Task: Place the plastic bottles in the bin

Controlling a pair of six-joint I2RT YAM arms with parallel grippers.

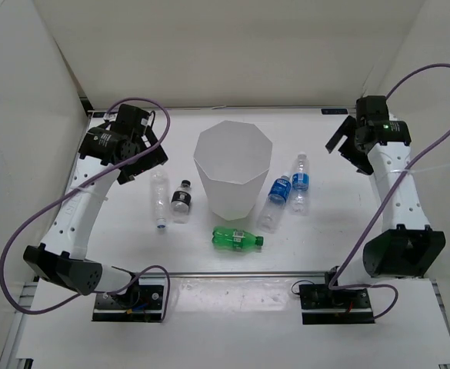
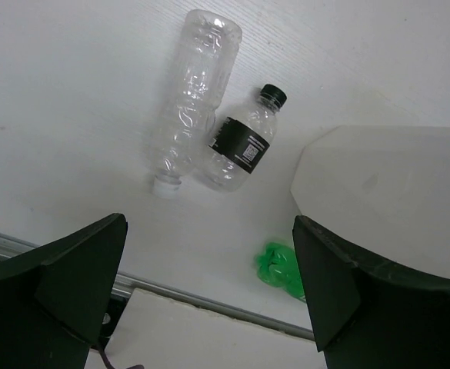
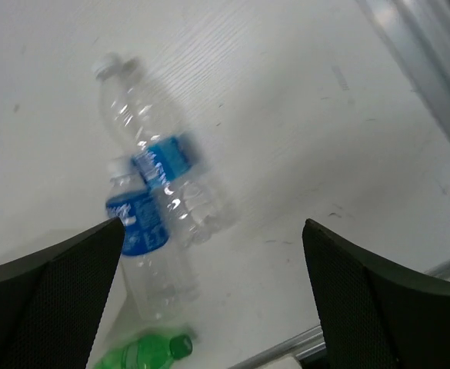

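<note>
Both arms poised over bottles lying on the desk (image 1: 325, 254), none yet in the bin (image 1: 232, 196).

Our left gripper (image 2: 209, 221) hangs spread wide and empty above the plain clear bottle (image 2: 192, 100) and the black-label bottle (image 2: 242, 142), which lie touching, left of the bin in the overhead frame. Our right gripper (image 3: 213, 224), equally wide and empty, hangs over the two blue-label bottles (image 3: 167, 165) to the bin's right. The green bottle (image 1: 236, 239) lies just below the bin. We judge it best to close across a bottle's body, taking the outer one of each pair so its neighbour does not roll. The desk is smooth and white, enclosed by white panels (image 1: 25, 92).
</note>
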